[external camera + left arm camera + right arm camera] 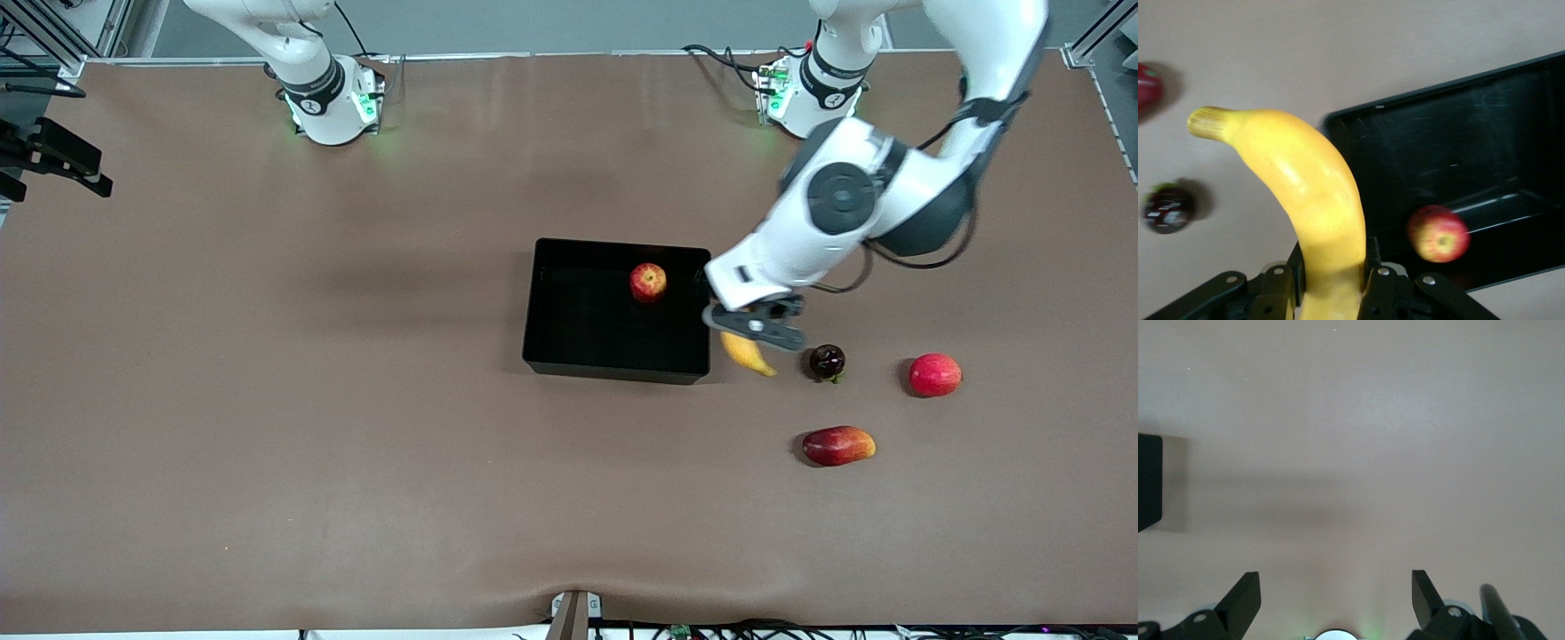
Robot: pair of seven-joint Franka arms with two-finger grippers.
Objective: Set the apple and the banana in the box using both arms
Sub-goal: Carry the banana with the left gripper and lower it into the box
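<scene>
Yellow banana (1313,200) is squeezed in the left gripper (756,325), just beside the box (542,293) holding the apple (648,282); the right gripper (1336,603) waits open.

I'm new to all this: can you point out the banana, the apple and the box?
banana (1315,200): left wrist view, middle of its yellow body.
apple (648,282): front view, its red top.
box (613,369): front view, its wall nearest the camera.
</scene>
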